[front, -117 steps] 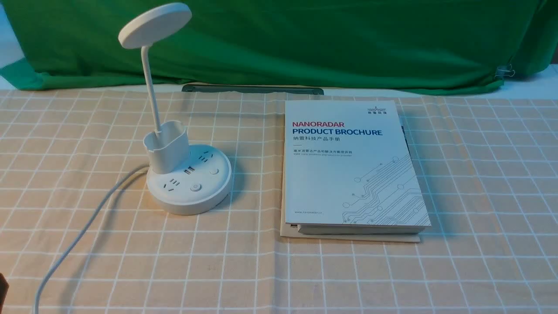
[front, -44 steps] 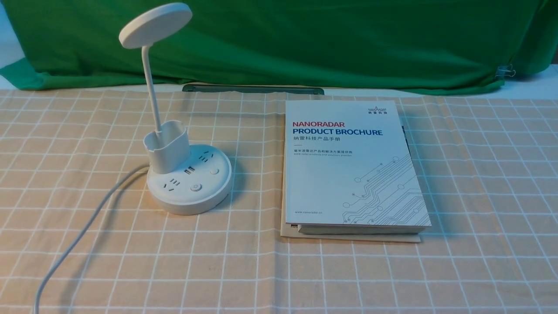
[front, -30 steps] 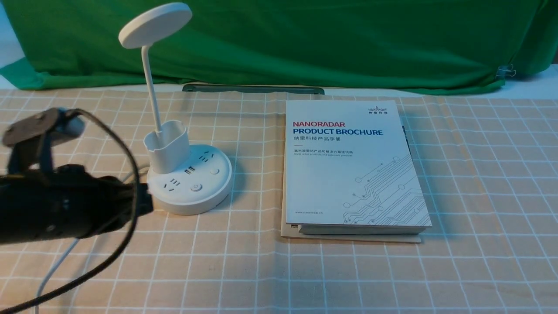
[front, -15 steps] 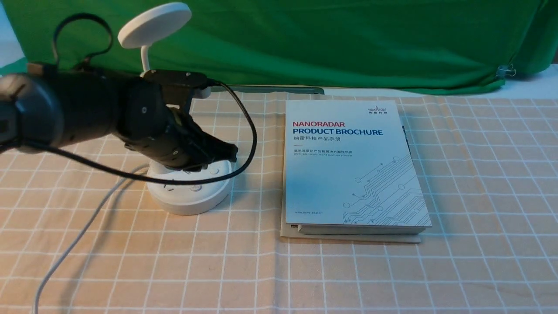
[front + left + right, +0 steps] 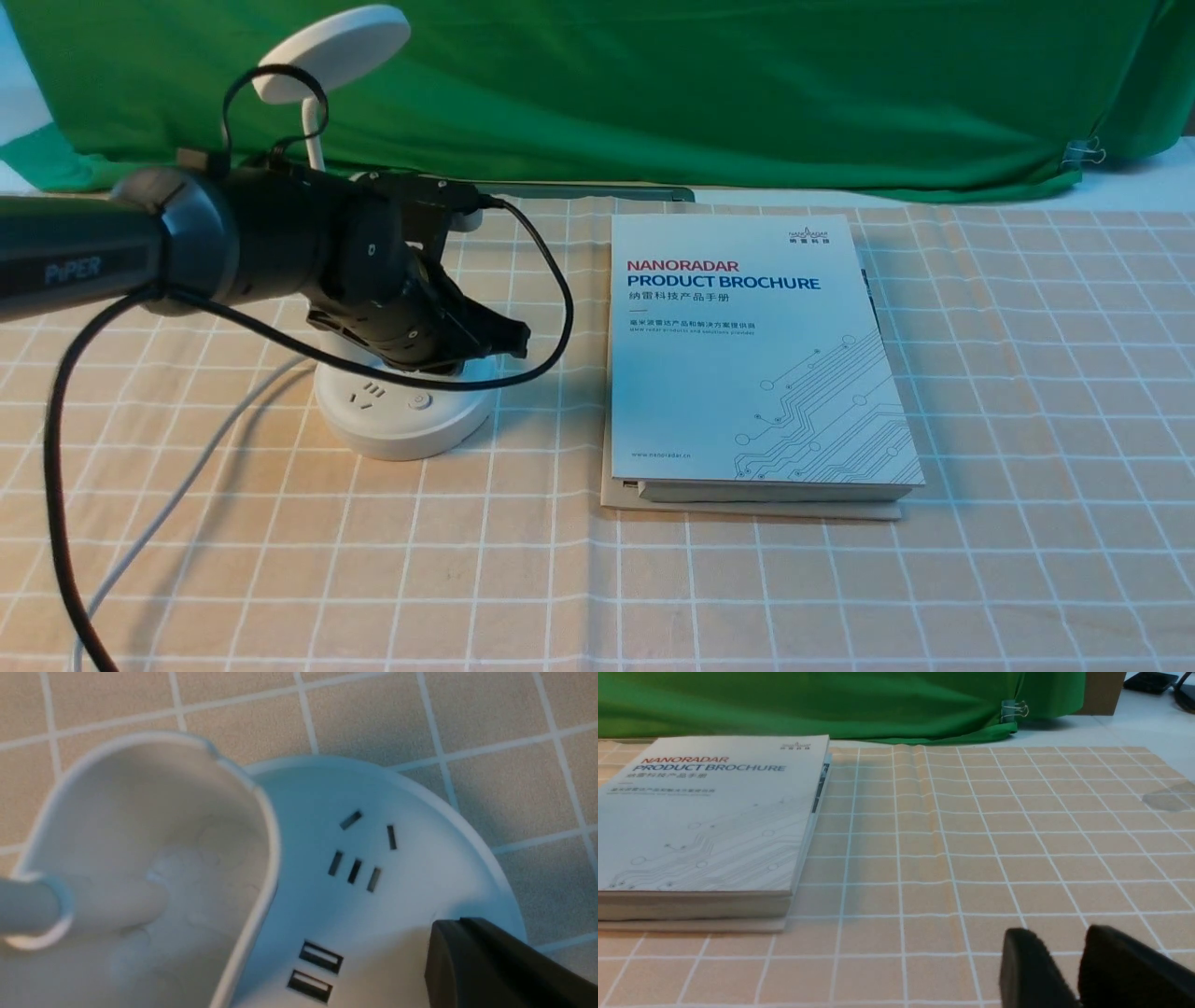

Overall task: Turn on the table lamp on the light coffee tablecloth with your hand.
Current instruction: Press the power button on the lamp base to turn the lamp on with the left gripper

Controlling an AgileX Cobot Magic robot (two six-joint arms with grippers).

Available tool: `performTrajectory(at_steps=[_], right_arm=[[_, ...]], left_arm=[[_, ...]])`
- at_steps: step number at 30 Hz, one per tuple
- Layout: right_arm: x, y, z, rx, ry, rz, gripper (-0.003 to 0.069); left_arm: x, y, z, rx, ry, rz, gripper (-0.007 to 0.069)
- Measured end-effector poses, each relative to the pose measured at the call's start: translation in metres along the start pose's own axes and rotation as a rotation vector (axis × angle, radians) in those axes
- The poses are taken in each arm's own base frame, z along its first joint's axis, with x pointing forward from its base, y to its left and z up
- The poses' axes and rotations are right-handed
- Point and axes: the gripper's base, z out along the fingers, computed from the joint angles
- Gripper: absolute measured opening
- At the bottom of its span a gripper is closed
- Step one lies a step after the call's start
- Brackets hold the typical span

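The white table lamp stands on the light coffee tablecloth [image 5: 280,523] at the left. Its round base [image 5: 392,429] carries sockets and a front button [image 5: 420,401], and its disc head [image 5: 336,45] is up at the back. My left gripper [image 5: 512,338] is shut and hovers just over the right side of the base, and the arm hides the pen cup. In the left wrist view the shut fingertips [image 5: 448,927] sit over the base [image 5: 373,788] beside the pen cup [image 5: 140,826] and the USB ports. My right gripper [image 5: 1064,940] rests low over bare cloth, its jaws a narrow gap apart.
A thick white brochure book [image 5: 756,355] lies to the right of the lamp and also shows in the right wrist view [image 5: 705,821]. The lamp's white cord [image 5: 177,485] trails to the front left. A green cloth [image 5: 700,84] hangs along the back.
My left arm came in from the left, rose over the lamp base and has now shifted slightly right and lower over the base's right side. The lamp and the book have not moved.
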Motion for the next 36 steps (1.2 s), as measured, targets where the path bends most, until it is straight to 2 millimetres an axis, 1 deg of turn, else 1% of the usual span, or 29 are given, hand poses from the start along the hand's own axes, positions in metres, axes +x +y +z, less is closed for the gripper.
performTrajectory(at_steps=[12,21,36], right_arm=[[0.000,0.000,0.000,0.000,0.000,0.000,0.0239],[0.000,0.000,0.000,0.000,-0.001,0.000,0.0239],[0.000,0.000,0.000,0.000,0.000,0.000,0.0239]], left_arm=[[0.001,0.000,0.003,0.001,0.008,-0.013,-0.0005],[-0.004,-0.001,-0.002,0.006,-0.030,-0.021,-0.0005],[-0.001,-0.003,0.008,0.010,-0.004,-0.028,-0.0001]])
